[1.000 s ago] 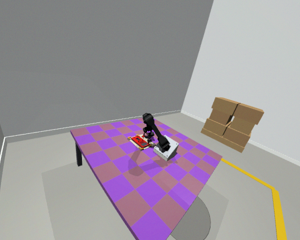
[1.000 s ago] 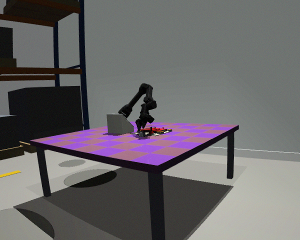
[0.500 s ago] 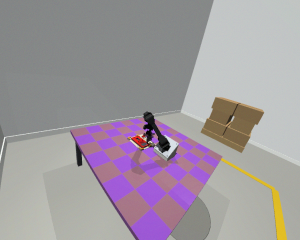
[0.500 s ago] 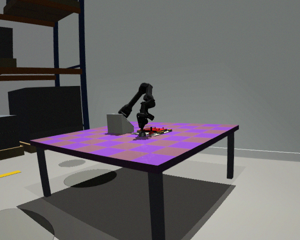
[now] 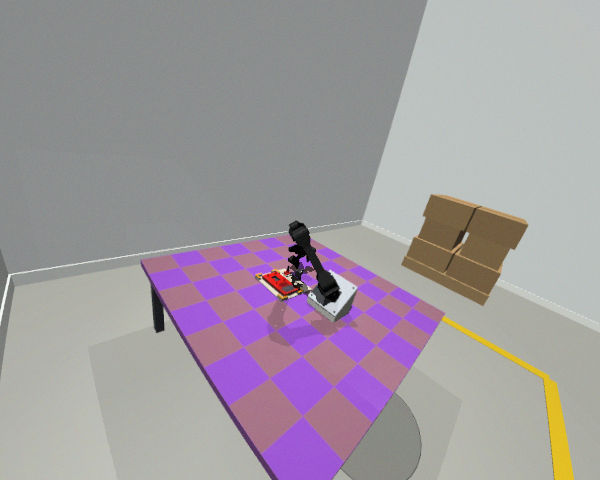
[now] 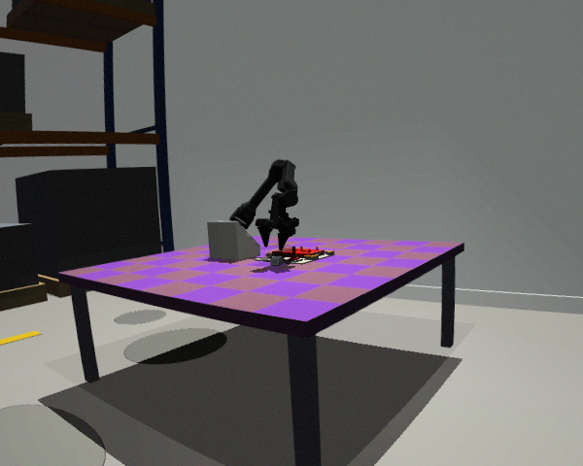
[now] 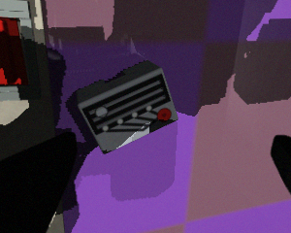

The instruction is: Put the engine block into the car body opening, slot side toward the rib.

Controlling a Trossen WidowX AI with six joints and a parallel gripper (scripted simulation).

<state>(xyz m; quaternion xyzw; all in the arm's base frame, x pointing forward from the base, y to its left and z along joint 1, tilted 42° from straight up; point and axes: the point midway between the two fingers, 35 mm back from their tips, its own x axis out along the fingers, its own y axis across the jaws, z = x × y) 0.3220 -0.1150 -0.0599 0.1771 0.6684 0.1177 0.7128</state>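
The engine block (image 7: 128, 109) (image 6: 275, 260) is a small dark grey box with ridges and a red dot on top. It lies on the checkered table (image 5: 300, 382) (image 6: 291, 306), rotated askew, just beside the car body. The red car body (image 5: 278, 282) (image 6: 301, 250) (image 7: 2, 78) sits on its light plate at the left edge of the wrist view. My gripper (image 7: 173, 143) (image 6: 273, 244) (image 5: 296, 276) is open and empty. It hangs a little above the block, with one finger on each side and clear of it.
The arm's grey base box (image 5: 336, 302) (image 6: 226, 241) stands on the table close to the car body. Cardboard boxes (image 5: 465, 245) stand stacked on the floor by the right-hand wall, and dark shelving (image 6: 81, 135) stands behind the table.
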